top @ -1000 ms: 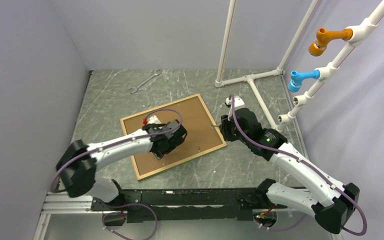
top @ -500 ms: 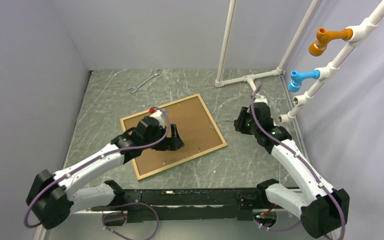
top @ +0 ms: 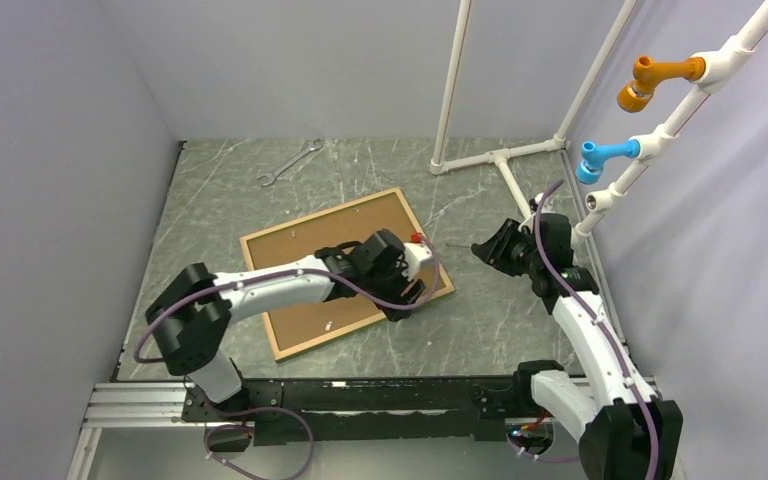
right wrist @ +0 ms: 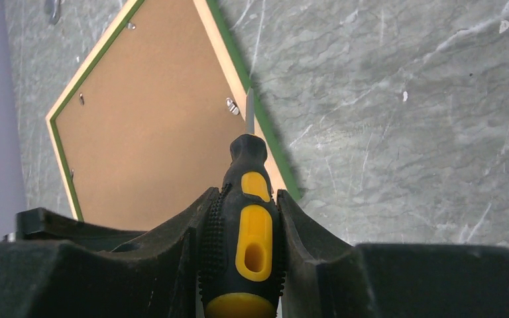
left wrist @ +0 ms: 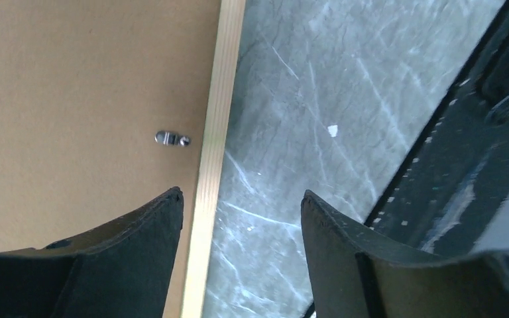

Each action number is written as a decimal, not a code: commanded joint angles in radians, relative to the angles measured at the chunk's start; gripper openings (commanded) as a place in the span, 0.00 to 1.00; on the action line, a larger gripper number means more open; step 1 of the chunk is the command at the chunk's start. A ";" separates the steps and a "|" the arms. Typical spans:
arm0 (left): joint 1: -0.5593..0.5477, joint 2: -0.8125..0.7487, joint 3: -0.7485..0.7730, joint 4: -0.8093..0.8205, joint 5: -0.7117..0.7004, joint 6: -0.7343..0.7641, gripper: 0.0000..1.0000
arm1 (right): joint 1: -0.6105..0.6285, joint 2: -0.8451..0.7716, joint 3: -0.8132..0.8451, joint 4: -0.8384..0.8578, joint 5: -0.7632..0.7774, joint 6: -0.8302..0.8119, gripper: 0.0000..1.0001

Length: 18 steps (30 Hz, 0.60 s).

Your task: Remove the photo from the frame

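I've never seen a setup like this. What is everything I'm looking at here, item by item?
table: one, grey-green marbled, under everything.
frame: one, green front, pale wood back, face down mid-table.
backing board: one, brown, filling the frame.
clips: several, silver, near the board's edges.
photo: none in view.
wrench: one, silver, far left of the table.
pipe rack: one, white, far right.
orange fitting: one, high on the rack.
blue fitting: one, below the orange one.
screwdriver: one, black-and-yellow handle, in the right pincer.
left pincer: black, open, above the frame's edge.
right pincer: black, shut on the screwdriver.
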State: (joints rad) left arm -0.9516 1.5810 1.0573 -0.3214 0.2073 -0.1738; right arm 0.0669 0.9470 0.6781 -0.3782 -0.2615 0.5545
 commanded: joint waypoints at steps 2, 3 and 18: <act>-0.049 0.100 0.099 -0.109 -0.157 0.294 0.63 | -0.002 -0.084 0.049 -0.009 -0.027 -0.054 0.00; -0.056 0.118 0.106 -0.114 -0.175 0.318 0.63 | -0.002 -0.092 0.049 -0.014 -0.026 -0.056 0.00; -0.143 0.253 0.139 -0.129 -0.198 0.420 0.42 | -0.002 -0.105 0.043 -0.001 -0.067 -0.050 0.00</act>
State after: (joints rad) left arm -1.0641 1.8107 1.1660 -0.4488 0.0219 0.2001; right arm 0.0669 0.8509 0.6792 -0.4107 -0.3008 0.5159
